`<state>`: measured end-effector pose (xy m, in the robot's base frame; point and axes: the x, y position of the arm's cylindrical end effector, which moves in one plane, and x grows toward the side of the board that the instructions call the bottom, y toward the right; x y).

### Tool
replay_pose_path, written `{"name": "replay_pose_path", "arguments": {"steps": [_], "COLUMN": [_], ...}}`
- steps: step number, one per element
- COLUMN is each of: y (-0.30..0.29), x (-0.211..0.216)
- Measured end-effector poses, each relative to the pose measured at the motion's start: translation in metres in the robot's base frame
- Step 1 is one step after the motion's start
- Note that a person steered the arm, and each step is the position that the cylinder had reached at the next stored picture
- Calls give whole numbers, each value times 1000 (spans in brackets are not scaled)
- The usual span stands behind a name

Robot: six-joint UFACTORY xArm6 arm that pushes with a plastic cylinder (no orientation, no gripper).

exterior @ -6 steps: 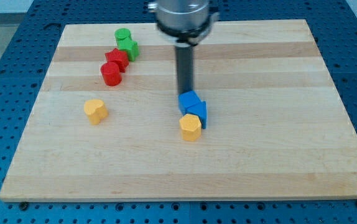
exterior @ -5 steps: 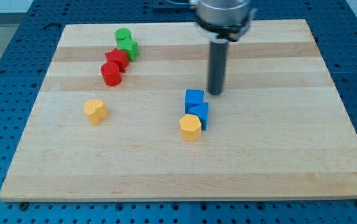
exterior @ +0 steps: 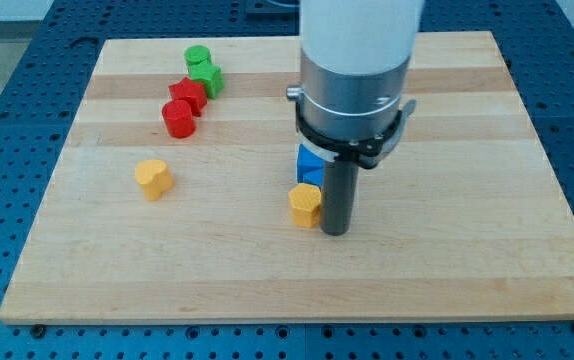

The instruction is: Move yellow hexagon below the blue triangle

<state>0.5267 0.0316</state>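
The yellow hexagon (exterior: 306,205) sits near the board's middle, touching the underside of the blue blocks. My tip (exterior: 335,232) is down on the board just right of the yellow hexagon, very close to it. The rod and the arm's body hide most of the blue blocks: only a piece of the blue cube (exterior: 308,160) and a sliver of the blue triangle (exterior: 310,179) show above the hexagon.
A second yellow block (exterior: 153,178) lies at the view's left. Two red blocks (exterior: 182,107) and two green blocks (exterior: 203,68) are clustered at the upper left. The wooden board (exterior: 467,250) sits on a blue pegboard table.
My tip has moved from above and right of the blue blocks down the view to beside the yellow hexagon's right. The arm now looms large and covers the blue blocks. The blue cube has turned and shifted a little to the right; the yellow, red and green blocks have not visibly moved.
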Motion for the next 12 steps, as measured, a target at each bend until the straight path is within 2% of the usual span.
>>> {"name": "replay_pose_path", "arguments": {"steps": [3, 5, 8, 9, 10, 11, 12], "y": [29, 27, -22, 9, 25, -34, -120], "x": [5, -15, -24, -19, 5, 48, 56]}}
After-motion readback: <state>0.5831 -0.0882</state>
